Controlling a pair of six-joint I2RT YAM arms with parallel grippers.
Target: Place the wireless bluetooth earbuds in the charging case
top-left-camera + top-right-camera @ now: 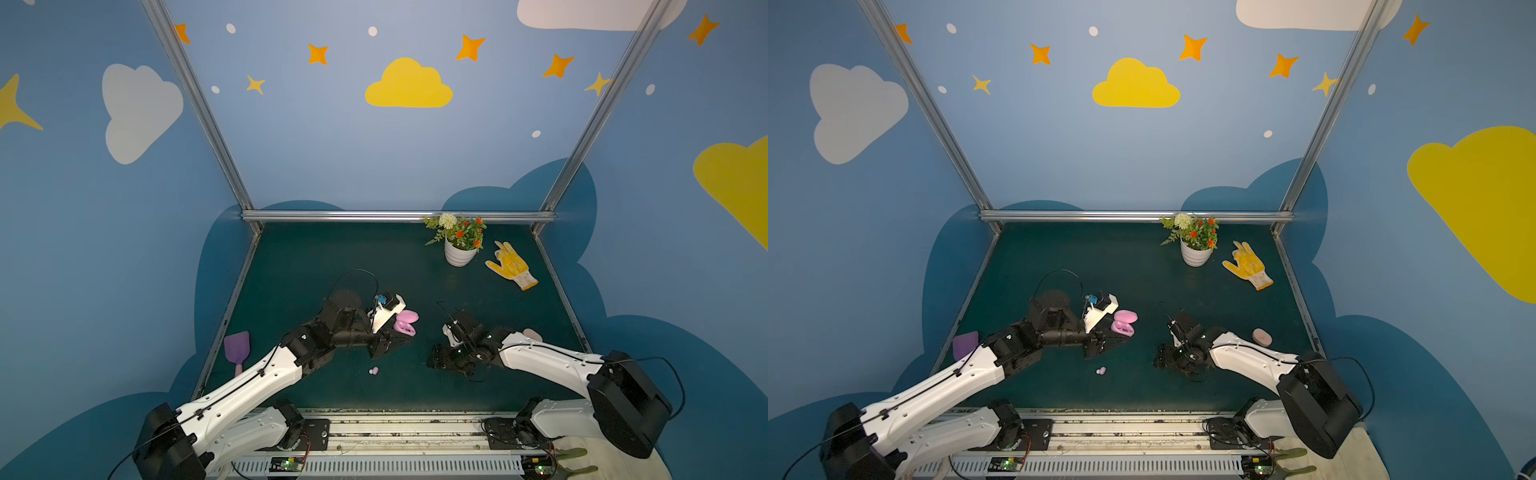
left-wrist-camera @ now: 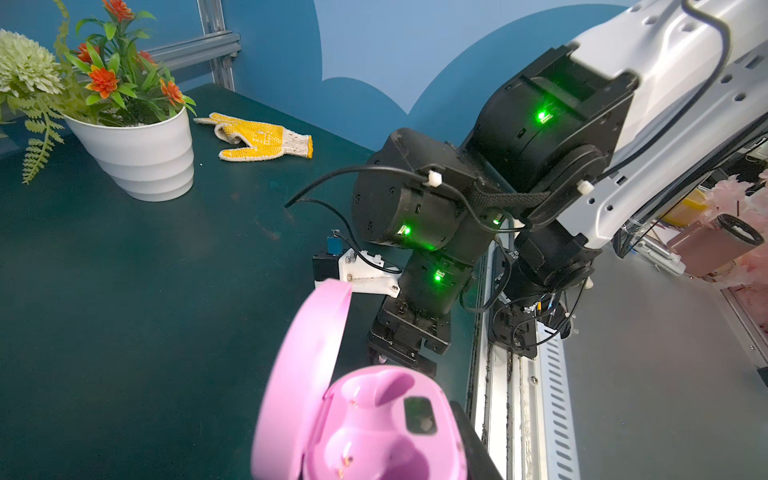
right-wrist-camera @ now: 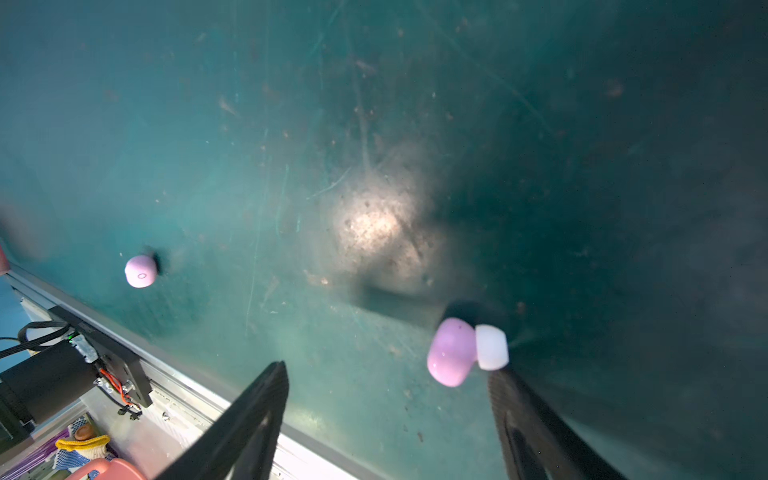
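Blue walls painted with clouds and stars are set around a dark green desk (image 1: pixel 332 257), whose surface is seen scuffed and dusty in the right wrist view. Two lilac earbuds are counted in that view, both small, glossy and bean-shaped. One earbud (image 3: pixel 453 353), fitted with a white rounded tip, lies on the desk just beside one finger of the right end effector (image 3: pixel 386 370). Its jaws are spread wide and nothing is grasped; whether bud and finger touch cannot be told. The other earbud (image 3: pixel 140 271) lies well apart from it, and in both top views this bud (image 1: pixel 374 370) is seen near the desk's near edge, between the two arms.

Two pebble-shaped cases are counted. The pink-lilac charging case (image 2: pixel 374 424) is clasped at its base by the left end effector (image 1: pixel 399 338), left of centre. Its lid is hinged open, and two moulded wells with small metal contacts are shown. A closed peach-pink case (image 1: pixel 1261 336) lies at the right, behind the right arm.

One white ribbed pot (image 1: pixel 459 253) at the far right holds artificial flowers and fern fronds. One knitted glove (image 1: pixel 512 266) with a yellow dotted palm lies flat to its right. One purple plastic scoop (image 1: pixel 237 349) lies at the left edge.
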